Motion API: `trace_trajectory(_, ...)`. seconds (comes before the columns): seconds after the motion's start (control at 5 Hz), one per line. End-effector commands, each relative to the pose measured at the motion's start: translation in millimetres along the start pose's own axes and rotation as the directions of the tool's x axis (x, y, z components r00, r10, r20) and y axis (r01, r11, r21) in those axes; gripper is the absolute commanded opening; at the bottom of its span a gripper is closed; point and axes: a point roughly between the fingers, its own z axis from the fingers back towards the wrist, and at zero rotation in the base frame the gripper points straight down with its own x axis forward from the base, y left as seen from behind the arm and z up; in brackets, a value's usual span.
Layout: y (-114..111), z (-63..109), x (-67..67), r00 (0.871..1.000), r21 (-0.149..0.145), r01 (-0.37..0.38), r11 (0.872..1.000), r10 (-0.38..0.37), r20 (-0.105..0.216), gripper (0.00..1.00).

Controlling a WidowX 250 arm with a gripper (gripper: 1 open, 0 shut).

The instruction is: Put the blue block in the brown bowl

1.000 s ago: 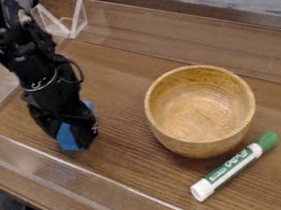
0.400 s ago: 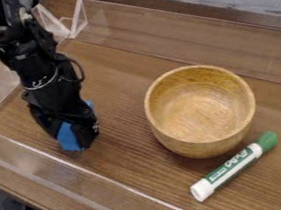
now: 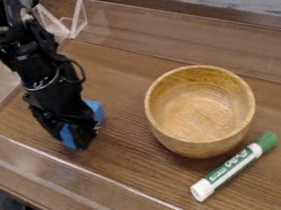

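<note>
The blue block [image 3: 84, 123] rests low on the wooden table at the left, gripped between the black fingers of my gripper [image 3: 75, 130], which points straight down and is shut on it. Parts of the block show at the fingers' right and lower edges. The brown bowl [image 3: 201, 108] stands to the right of the gripper, a short gap away, upright and empty.
A white marker with a green cap [image 3: 235, 166] lies in front of the bowl at the lower right. Clear plastic walls [image 3: 116, 22] border the table surface. The black arm [image 3: 18, 46] rises toward the upper left.
The fingers have closed in on the blue block, and the block now shows tilted slightly to the right. The arm itself has stayed in place.
</note>
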Motion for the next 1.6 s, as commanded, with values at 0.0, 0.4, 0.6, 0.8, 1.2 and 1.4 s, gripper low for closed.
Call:
trace_trajectory(0.0,1.2,14.3,14.3,0.999,0.023,0.013,1.0,-0.014,0.035,0.0)
trace_trajectory(0.4,-6.1,32.9,21.0,1.0,0.03,0.02,0.999,-0.02,0.018,0.0)
trace_trajectory(0.6,-13.6,52.4,28.3,1.0,0.038,0.021,0.999,-0.022,0.015,0.0)
trace_trajectory(0.8,-29.5,74.9,40.3,0.999,0.052,0.035,0.998,-0.036,0.014,0.0)
trace_trajectory(1.2,-77.9,90.5,59.9,0.997,0.043,0.065,0.997,-0.067,0.031,0.0)
trace_trajectory(1.4,-100.4,94.0,62.4,0.995,0.034,0.092,0.995,-0.094,0.041,0.0)
